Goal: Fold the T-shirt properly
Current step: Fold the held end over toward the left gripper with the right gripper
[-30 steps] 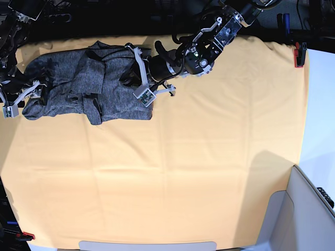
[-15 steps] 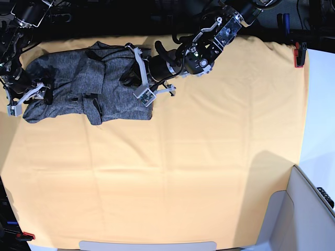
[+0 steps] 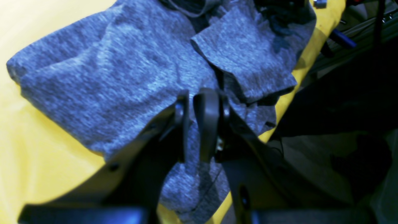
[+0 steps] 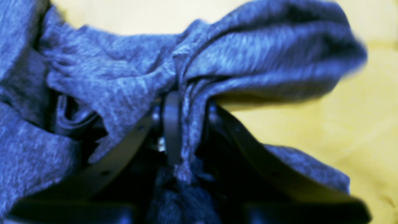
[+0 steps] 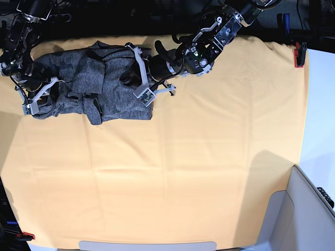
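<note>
T-shirt, soft, thin and limp, lies bunched at the far left of the yellow surface; right gripper fingers clamp a gathered fold, left gripper fingers nearly closed on fabric; best held at hems.

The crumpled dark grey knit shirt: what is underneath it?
The dark grey knit shirt lies on a yellow-orange table cloth, which shows all around it. Whatever is directly beneath the bunched fabric is hidden.
</note>
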{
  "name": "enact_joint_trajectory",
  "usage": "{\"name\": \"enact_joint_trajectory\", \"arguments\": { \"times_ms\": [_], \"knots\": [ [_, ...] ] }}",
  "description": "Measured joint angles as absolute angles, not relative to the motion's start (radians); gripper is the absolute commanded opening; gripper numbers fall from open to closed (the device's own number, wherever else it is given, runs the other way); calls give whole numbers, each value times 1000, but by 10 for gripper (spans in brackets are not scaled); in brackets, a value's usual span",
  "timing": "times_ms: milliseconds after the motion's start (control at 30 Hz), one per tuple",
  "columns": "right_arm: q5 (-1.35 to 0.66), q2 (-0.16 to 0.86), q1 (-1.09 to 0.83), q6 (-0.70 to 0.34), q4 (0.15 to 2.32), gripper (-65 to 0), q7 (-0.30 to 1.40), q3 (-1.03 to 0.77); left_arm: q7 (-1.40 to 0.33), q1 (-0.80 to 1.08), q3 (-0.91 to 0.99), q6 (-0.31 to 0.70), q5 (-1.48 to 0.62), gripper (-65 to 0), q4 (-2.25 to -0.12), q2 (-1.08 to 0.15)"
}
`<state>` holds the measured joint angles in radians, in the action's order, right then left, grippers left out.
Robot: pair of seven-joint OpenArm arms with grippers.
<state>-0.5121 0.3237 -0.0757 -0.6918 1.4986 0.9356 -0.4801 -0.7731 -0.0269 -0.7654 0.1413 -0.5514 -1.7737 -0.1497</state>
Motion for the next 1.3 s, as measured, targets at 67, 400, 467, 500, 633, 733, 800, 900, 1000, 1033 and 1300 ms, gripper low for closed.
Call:
{"name": "enact_joint_trajectory", "arguments": {
  "times_ms": [67,400,467,500,633,733,800,900,1000,1033,1300],
  "knots": [
    [-512,323,-93,-692,1521,-632,942,-480,-773,-27,-765,142,-552,-576,-1774,-150],
    [-501,305,-155,-694,1877,-650,1065,-479,-775,-27,-765,142,-552,-576,-1774,-150],
    [-494,268,-149,-692,1956,-650,1116,-483,-777,-28,-765,141,-551,-576,-1774,-150],
    [-501,251,-145,-693,1983,-650,1134,-482,-777,-28,-765,141,-551,-576,-1774,-150],
    [-500,177,-97,-694,2024,-650,1213,-472,-778,-27,-765,142,-552,-576,-1774,-168],
    [-493,136,-83,-693,2024,-650,1222,-426,-780,-28,-764,141,-548,-576,-1774,-168],
    [-494,111,-80,-693,2024,-650,1230,-363,-779,-27,-764,141,-550,-576,-1774,-164],
    [-493,72,-64,-693,2024,-650,1229,-279,-780,-25,-764,142,-550,-576,-1774,-165],
    [-492,40,-62,-693,2024,-650,1228,-219,-779,-26,-764,141,-549,-576,-1774,-166],
    [-483,37,-61,-693,2024,-650,1227,-206,-778,-26,-764,142,-550,-576,-1774,-166],
    [-315,11,-59,-693,2024,-650,1227,-105,-774,-26,-764,141,-548,-576,-1774,-188]
  ]
}}
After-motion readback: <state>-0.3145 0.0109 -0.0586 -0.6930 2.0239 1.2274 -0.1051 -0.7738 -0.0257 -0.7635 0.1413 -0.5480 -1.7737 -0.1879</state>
